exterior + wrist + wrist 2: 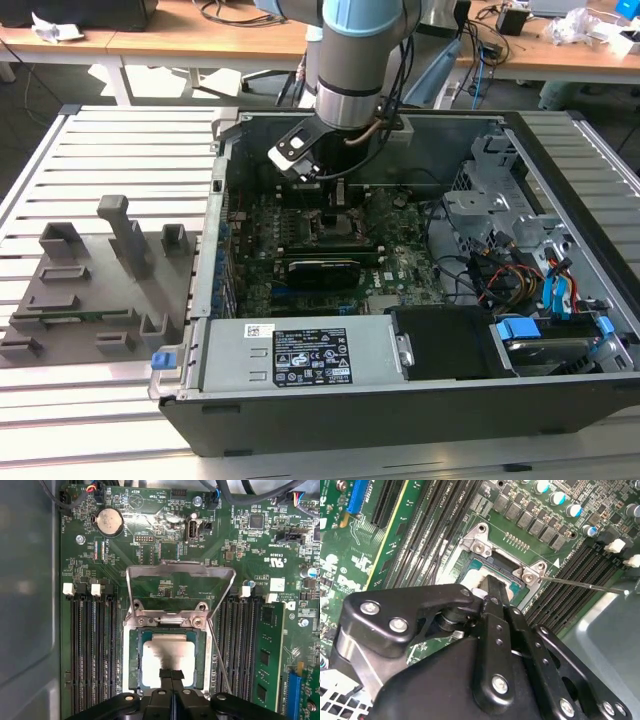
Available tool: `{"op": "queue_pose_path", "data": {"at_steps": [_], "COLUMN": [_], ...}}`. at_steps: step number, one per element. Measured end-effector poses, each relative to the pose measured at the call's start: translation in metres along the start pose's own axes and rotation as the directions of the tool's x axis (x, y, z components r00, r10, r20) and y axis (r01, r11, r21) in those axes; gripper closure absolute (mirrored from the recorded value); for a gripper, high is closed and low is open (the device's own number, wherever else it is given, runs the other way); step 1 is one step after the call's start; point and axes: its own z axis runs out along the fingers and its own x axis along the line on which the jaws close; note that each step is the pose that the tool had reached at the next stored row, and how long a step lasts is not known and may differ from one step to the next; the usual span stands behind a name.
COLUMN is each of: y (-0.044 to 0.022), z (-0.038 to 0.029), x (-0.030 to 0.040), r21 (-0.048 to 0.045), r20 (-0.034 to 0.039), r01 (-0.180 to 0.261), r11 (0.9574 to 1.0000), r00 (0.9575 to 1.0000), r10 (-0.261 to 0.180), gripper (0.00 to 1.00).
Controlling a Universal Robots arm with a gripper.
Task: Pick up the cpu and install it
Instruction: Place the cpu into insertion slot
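The cpu (167, 647), a flat square with a shiny silver top, lies flat inside the black socket frame (131, 655) on the green motherboard. The socket's metal load plate (180, 570) stands swung open behind it, and the thin lever (220, 660) sticks out beside it. My gripper (171, 672) hangs straight over the cpu, its two narrow black fingers pressed together with the tips at or just above the metal top. In the second wrist view the gripper (493, 582) covers most of the cpu (470, 581). In the exterior view the gripper (335, 200) reaches down into the open computer case.
Memory slots (95, 645) flank the socket, one holding a green module (267, 650). The grey case wall (25, 605) runs close by. A power supply (300, 355), drive cage (500, 200) and cables (520, 275) crowd the case. Grey fixture blocks (100, 280) sit on the slatted table at the exterior view's left.
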Motion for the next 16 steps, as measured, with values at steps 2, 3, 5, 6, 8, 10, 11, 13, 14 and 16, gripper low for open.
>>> {"op": "queue_pose_path", "data": {"at_steps": [2,3,5,6,8,10,11,13,14,16], "y": [0.0002,0.0005,0.0034,0.0050,0.0070,0.0097,0.0117,0.0153,0.0176,0.0204], "z": [0.0033,0.0038,0.0043,0.0045,0.0046,0.0044,0.0043,0.0042,0.0041,0.0039], "x": [0.0002,0.0002,0.0001,0.0001,0.0001,0.0000,0.0000,0.0000,-0.0001,-0.0001], "r21": [0.0007,0.0009,0.0014,0.0015,0.0013,0.0013,0.0012,0.0014,0.0016,0.0015], "r20": [0.0000,0.0002,0.0007,0.0006,0.0004,0.0003,0.0003,0.0003,0.0003,0.0002], "r01": [0.000,0.001,0.002,0.003,0.004,0.004,0.004,0.004,0.004,0.004], "r11": [1.0000,1.0000,1.0000,1.0000,1.0000,1.0000,1.0000,1.0000,1.0000,1.0000], "r00": [1.0000,1.0000,1.0000,1.0000,1.0000,1.0000,1.0000,1.0000,1.0000,1.0000], "r10": [0.000,-0.001,-0.002,-0.003,-0.004,-0.004,-0.004,-0.004,-0.004,-0.004], "gripper": [0.89,0.89,0.89,0.89,0.89,0.89,0.89,0.89,0.89,0.89]}}
